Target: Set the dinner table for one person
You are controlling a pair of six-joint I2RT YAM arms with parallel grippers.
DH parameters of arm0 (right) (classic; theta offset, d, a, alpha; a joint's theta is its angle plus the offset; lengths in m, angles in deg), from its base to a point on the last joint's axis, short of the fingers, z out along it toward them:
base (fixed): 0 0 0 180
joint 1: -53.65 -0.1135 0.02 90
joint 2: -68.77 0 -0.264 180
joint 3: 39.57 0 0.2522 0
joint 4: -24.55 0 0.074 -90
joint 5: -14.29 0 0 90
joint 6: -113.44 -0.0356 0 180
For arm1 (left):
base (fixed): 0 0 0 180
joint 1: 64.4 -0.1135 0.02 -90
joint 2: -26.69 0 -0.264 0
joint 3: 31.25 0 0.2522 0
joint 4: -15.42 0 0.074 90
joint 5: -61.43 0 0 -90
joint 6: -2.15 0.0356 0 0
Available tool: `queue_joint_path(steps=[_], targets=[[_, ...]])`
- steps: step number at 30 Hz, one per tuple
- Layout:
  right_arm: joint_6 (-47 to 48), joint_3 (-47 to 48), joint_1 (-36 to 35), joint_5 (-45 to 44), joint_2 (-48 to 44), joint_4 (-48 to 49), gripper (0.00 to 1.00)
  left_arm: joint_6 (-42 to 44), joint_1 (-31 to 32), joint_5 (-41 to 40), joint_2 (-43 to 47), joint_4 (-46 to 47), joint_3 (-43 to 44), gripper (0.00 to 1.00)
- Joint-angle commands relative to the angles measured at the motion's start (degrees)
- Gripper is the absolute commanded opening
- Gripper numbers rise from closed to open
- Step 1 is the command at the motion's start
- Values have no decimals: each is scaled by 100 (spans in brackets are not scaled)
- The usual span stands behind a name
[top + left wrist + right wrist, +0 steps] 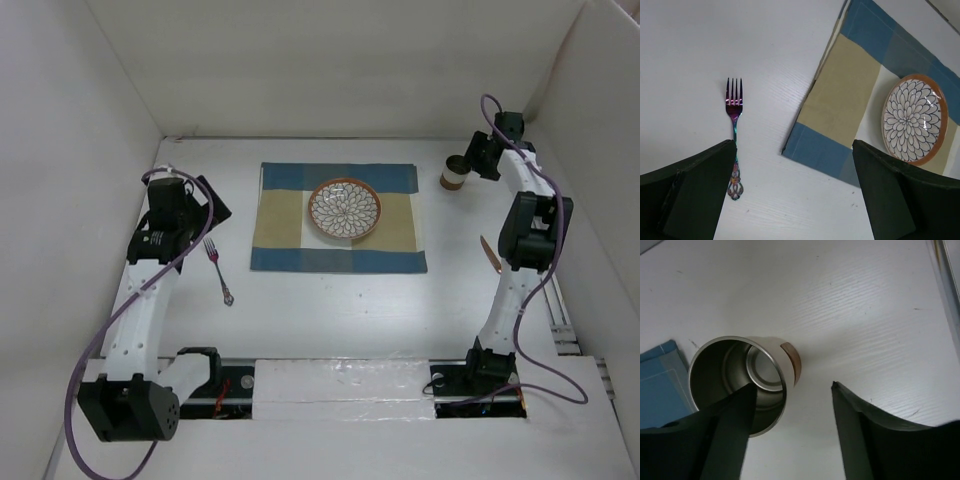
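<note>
Left pincer spread, over fork left of placemat. Plate on placemat. Right pincer spread, astride rim of steel cup beside placemat's far-right corner.

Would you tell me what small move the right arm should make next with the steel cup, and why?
Probably close the right gripper onto the wall of the round stainless-steel cup. Its jaws stand apart, one finger lying across the cup's near rim and the other clear of the brown band, so nothing looks gripped yet.
</note>
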Motion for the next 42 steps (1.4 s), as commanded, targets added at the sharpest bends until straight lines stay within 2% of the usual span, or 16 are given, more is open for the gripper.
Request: queue_joint_path(steps=[1, 2, 3, 6, 7, 10, 12, 17, 20, 25, 27, 42], targets=[[64, 17, -18, 285, -13, 394, 65, 118, -16, -33, -85, 141, 35, 100], [64, 17, -18, 285, 65, 394, 60, 118, -16, -33, -146, 141, 35, 100], [64, 17, -18, 285, 66, 394, 49, 118, -16, -33, -147, 141, 35, 100], [64, -53, -18, 232, 118, 394, 30, 118, -16, 20, -147, 141, 35, 100], [64, -53, -18, 232, 118, 394, 21, 118, -16, 20, -147, 141, 35, 100], [64, 16, -18, 153, 189, 341, 21, 118, -16, 20, -147, 141, 35, 100], [64, 96, -18, 153, 259, 132, 1, 170, -16, 20, -147, 141, 35, 100], [11, 175, -447, -181, -83, 69, 0, 171, -16, 20, -147, 141, 35, 100], [11, 604, -851, -497, -207, -299, 0, 171, -16, 20, -147, 141, 35, 100], [195, 1737, -1406, -893, 346, -968, 0, 171, -16, 20, -147, 141, 35, 100], [196, 1862, -1616, -1112, 400, -1030, 0, 171, -16, 20, -147, 141, 35, 100], [196, 2293, -2022, -1052, 908, -1206, 0, 171, -16, 196, -200, 141, 35, 100]])
